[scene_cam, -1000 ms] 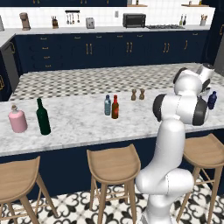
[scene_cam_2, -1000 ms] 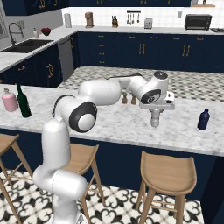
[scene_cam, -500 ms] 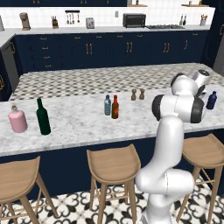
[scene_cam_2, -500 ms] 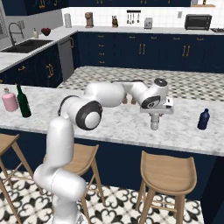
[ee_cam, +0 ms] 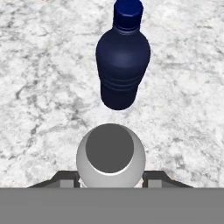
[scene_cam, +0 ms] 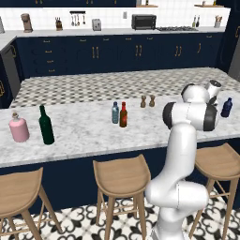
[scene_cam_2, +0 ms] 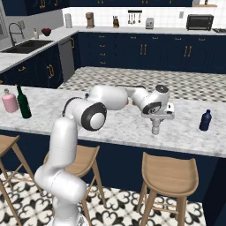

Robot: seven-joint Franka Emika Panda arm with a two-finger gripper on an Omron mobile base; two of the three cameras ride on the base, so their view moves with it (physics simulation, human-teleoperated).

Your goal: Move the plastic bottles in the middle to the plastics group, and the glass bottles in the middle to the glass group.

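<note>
My gripper (scene_cam_2: 155, 125) is shut on the clear greyish plastic bottle (scene_cam_2: 155, 129), holding it upright low over the marble counter (scene_cam_2: 119, 126), left of the dark navy bottle (scene_cam_2: 205, 120). In the hand view the held bottle's dark grey cap (ee_cam: 110, 157) sits between my fingertips (ee_cam: 65, 177), with the navy bottle (ee_cam: 123, 65) standing close ahead. Whether the held bottle rests on the counter I cannot tell. The pale teal plastic bottle (scene_cam: 115, 113) and the amber glass bottle (scene_cam: 123, 115) stand side by side mid-counter. At the far left are the tall green bottle (scene_cam: 45, 125) and the pink bottle (scene_cam: 18, 129).
Two small brown wooden shakers (scene_cam: 147, 101) stand behind the middle bottles. Wooden stools (scene_cam_2: 168, 174) line the counter's near edge. Bare marble lies between the held bottle and the navy one (scene_cam: 227, 107).
The hand has sunk a little toward the counter with the clear bottle in its grip. The other bottles have not moved.
</note>
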